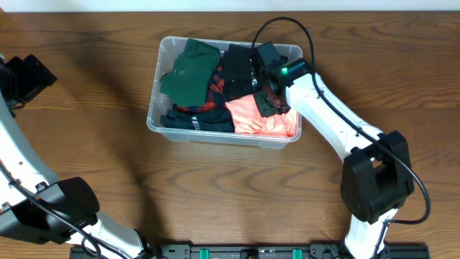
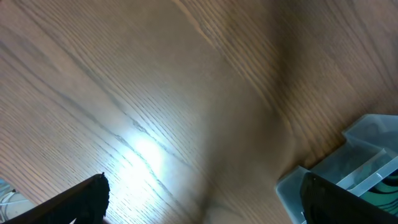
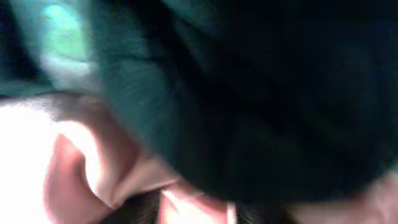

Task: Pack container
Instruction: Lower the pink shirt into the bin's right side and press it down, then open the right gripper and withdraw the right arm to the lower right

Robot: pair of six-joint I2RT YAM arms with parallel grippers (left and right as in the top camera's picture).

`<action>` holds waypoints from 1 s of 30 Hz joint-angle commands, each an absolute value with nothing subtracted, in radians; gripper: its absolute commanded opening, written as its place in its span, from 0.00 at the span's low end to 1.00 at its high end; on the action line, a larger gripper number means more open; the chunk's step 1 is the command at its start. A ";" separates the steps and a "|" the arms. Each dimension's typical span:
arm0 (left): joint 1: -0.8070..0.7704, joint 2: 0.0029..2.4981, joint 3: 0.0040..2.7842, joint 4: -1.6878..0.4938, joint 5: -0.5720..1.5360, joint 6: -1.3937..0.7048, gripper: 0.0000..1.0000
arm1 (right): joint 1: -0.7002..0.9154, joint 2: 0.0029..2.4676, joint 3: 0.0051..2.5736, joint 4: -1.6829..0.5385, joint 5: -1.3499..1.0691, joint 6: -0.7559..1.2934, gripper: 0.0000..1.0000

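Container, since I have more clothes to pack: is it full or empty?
The container is nearly full: clothes in green, black, plaid and coral cover its floor. Whether they top the rim, cannot tell.

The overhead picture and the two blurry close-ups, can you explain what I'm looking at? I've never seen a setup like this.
Two robot arms sit at a wooden table. The top picture looks down from above; the other two come from a camera on each wrist. A clear container holds clothes: a green garment, a coral one and darker pieces. The right gripper is down among the clothes, so its camera shows only blurred fabric; whether it grips anything is unclear. The left gripper hangs open and empty over bare table.
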State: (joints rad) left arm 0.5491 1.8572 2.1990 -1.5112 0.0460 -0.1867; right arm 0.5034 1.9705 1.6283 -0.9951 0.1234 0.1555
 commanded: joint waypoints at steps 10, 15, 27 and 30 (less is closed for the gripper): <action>0.551 1.861 2.196 -1.514 0.045 -0.196 0.98 | 0.502 1.706 1.773 -1.056 0.183 0.141 0.99; 0.551 1.861 2.196 -1.514 0.045 -0.196 0.98 | 0.503 1.565 1.773 -1.074 0.277 0.141 0.99; 0.551 1.861 2.196 -1.514 0.045 -0.196 0.98 | 0.503 1.362 1.773 -1.225 0.278 0.140 0.99; 0.551 1.861 2.196 -1.514 0.045 -0.196 0.98 | 0.502 1.349 1.773 -1.258 0.320 0.121 0.99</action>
